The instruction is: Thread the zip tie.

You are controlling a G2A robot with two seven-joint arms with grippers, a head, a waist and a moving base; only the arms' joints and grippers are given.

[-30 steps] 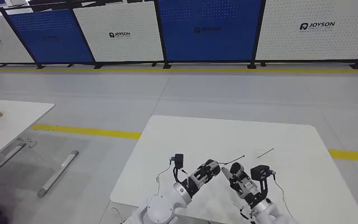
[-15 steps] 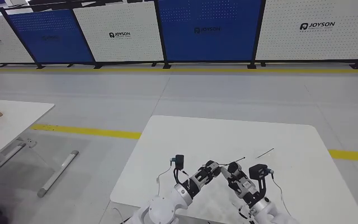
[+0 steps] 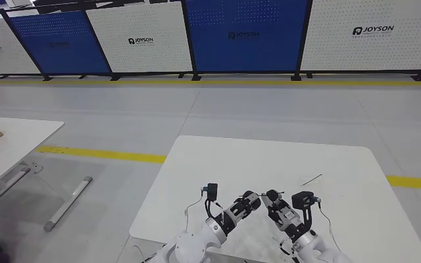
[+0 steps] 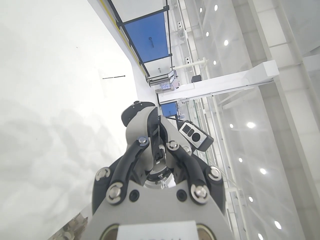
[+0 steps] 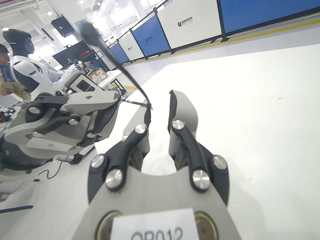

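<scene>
My left gripper (image 4: 151, 116) is shut on a thin black zip tie (image 4: 156, 136), whose strap runs between its pads. In the right wrist view the same zip tie (image 5: 125, 72) leaves the left gripper (image 5: 113, 99), reaches one fingertip (image 5: 148, 112) of my right gripper (image 5: 161, 101), bends there and rises toward the camera. The right gripper stands open, and bare table shows between its fingers. From above, the left gripper (image 3: 250, 199) and the right gripper (image 3: 271, 197) sit close together, just above the table's near edge.
A second black zip tie (image 3: 312, 179) lies loose on the white table (image 3: 263, 158), beyond the right gripper, also seen as a zip tie (image 4: 113, 77) from the left wrist. Wide bare tabletop stretches behind both grippers.
The two grippers have drawn closer together. The held zip tie's free end, which pointed out over the table to the far right, now bends up at the right gripper's fingertip.
</scene>
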